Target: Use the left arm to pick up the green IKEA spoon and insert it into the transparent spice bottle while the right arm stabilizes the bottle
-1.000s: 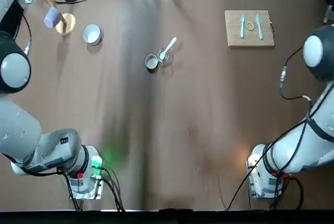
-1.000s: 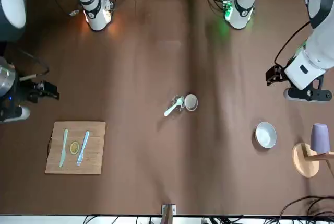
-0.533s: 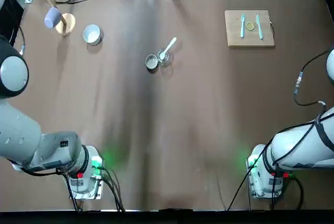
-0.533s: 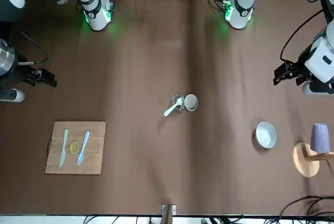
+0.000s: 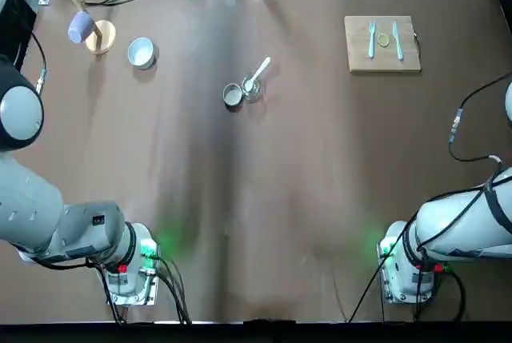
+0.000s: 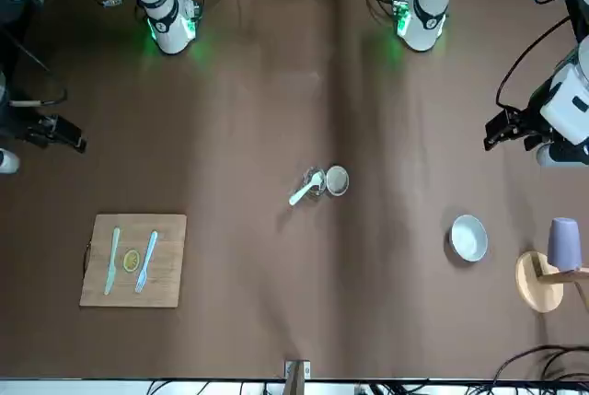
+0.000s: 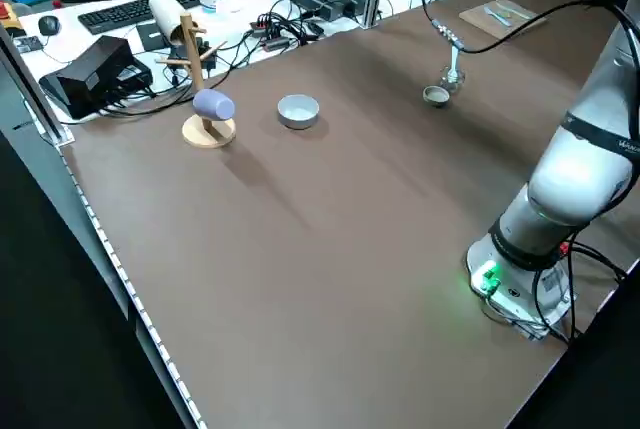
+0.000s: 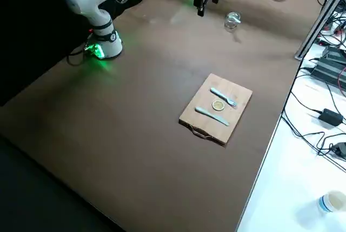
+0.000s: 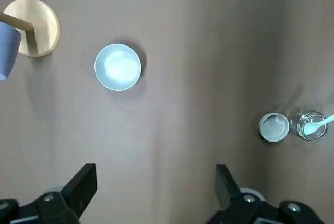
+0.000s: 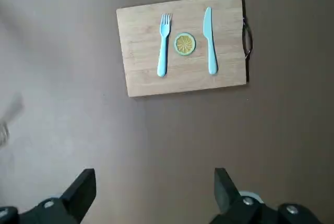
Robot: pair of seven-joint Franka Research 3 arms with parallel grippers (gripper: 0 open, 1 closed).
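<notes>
The pale green IKEA spoon stands bowl-down inside the transparent spice bottle at mid-table, its handle leaning out over the rim. The front view shows the spoon and the bottle the same way. My left gripper is open and holds nothing. It hangs far from the bottle, near the white bowl's side of the table. My right gripper is also open and holds nothing. It is off toward the wooden board's side, away from the bottle.
An opaque grey cup touches the bottle's side. A white bowl and a wooden mug stand with a lilac mug sit at the far left. A wooden board with fork, knife and lemon slice lies far right.
Both arms have drawn back outward from the table's middle. The light at the right arm's base went from orange to green. Spoon and bottle have not moved.
</notes>
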